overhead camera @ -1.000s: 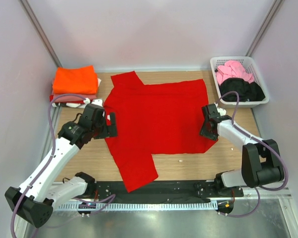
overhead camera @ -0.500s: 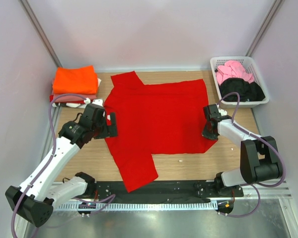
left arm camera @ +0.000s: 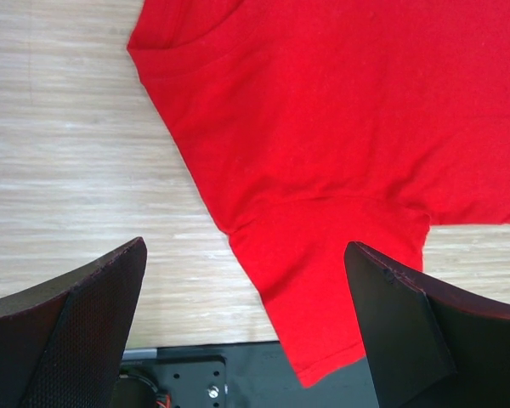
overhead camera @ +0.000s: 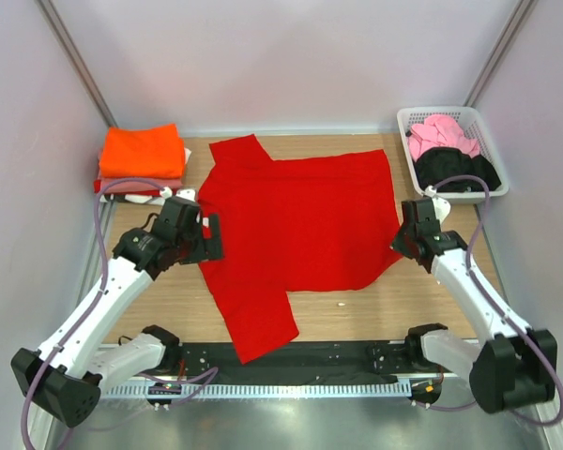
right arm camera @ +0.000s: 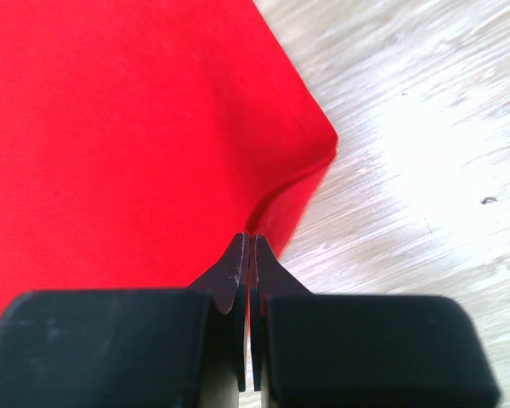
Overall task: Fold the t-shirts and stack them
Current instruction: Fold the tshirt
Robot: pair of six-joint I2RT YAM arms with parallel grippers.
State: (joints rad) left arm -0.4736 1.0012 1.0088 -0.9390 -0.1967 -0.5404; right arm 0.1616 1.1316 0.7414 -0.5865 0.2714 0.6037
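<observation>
The bright red t-shirt (overhead camera: pixel 296 225) lies spread flat on the wooden table, one sleeve hanging over the front edge. My right gripper (overhead camera: pixel 405 246) is shut on the shirt's right hem; in the right wrist view (right arm camera: pixel 252 242) the cloth (right arm camera: pixel 136 127) puckers up into the pinched fingertips. My left gripper (overhead camera: pixel 206 239) is open at the shirt's left edge; in the left wrist view the fingers (left arm camera: pixel 76 323) straddle the near sleeve (left arm camera: pixel 323 280) from above. A folded orange t-shirt (overhead camera: pixel 143 150) tops a stack with a salmon-pink one (overhead camera: pixel 131 185) at the back left. Pink (overhead camera: pixel 441 134) and black (overhead camera: pixel 458 169) t-shirts lie in the basket.
A white slatted basket (overhead camera: pixel 405 120) stands at the back right. A black base rail (overhead camera: pixel 291 358) runs along the table's front edge. Grey walls close in both sides and the back. A small white speck (overhead camera: pixel 340 304) lies near the front hem.
My right gripper has moved right and slightly back with the hem in it, lifting the shirt's lower right corner off the table. The left gripper has barely moved.
</observation>
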